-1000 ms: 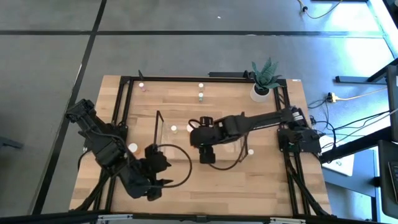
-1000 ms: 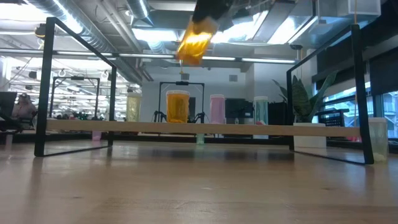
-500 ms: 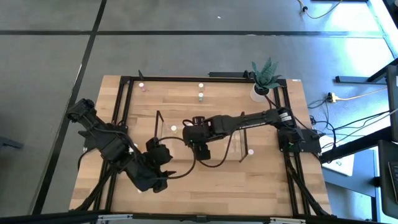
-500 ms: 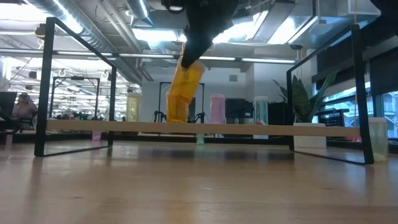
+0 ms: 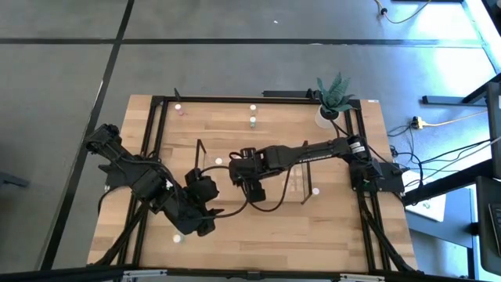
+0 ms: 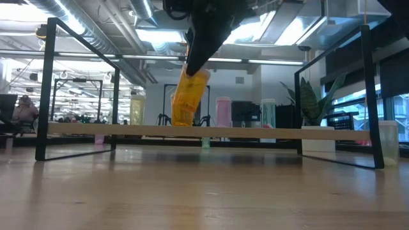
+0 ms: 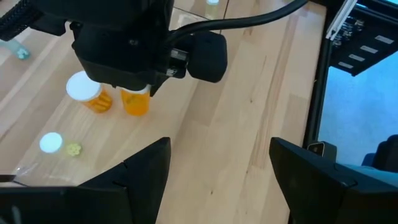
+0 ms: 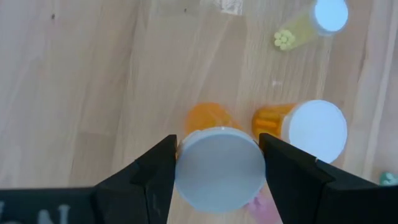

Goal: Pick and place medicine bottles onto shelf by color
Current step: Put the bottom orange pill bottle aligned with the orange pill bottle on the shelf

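Orange bottle [image 8: 219, 167] held by right gripper [image 8: 217, 163] jaws — beside another orange bottle [image 8: 303, 130], left gripper [image 7: 217, 163] jaws wide.

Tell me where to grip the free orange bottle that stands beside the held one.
Probably by its white cap, from straight above: the free orange bottle stands upright, cap up. The right gripper holds the other orange bottle close beside it, so close on the two sides clear of that one. The left gripper waits open.

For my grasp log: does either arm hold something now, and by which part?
The right gripper holds an orange white-capped bottle by its cap. The left gripper is open, empty.
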Tool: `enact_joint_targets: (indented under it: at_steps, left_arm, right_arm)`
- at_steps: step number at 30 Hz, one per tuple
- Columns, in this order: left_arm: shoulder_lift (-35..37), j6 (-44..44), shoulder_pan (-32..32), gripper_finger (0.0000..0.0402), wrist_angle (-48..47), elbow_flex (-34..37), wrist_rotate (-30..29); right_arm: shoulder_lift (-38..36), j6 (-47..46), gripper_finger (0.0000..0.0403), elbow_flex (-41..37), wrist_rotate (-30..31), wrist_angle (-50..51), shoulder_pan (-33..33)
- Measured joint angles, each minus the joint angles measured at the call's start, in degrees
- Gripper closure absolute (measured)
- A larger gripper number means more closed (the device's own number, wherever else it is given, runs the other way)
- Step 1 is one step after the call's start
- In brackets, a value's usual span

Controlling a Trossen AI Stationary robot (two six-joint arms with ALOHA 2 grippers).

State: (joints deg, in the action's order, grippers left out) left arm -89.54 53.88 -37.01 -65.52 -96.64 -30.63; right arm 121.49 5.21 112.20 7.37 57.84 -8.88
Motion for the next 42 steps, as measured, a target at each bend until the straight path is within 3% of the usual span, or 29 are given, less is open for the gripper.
enact_joint_targets:
  at_steps: [6,25,42]
  left_arm:
    - [0.0,0.01,0.0,0.0134,0.0,0.01,0.02]
    - [0.0,-0.01,-0.17,0.0134,0.02,0.02,0.07]
    - [0.0,-0.42,-0.17,0.0134,0.02,0.02,0.07]
  right_arm:
    - [0.02,0.02,0.0189,0.0,-2.43,-0.26,0.0]
    - [1.9,1.34,0.0188,-0.06,-2.47,-0.18,0.0]
    - [2.34,4.11,0.0127,0.31,-2.46,-0.37,0.0]
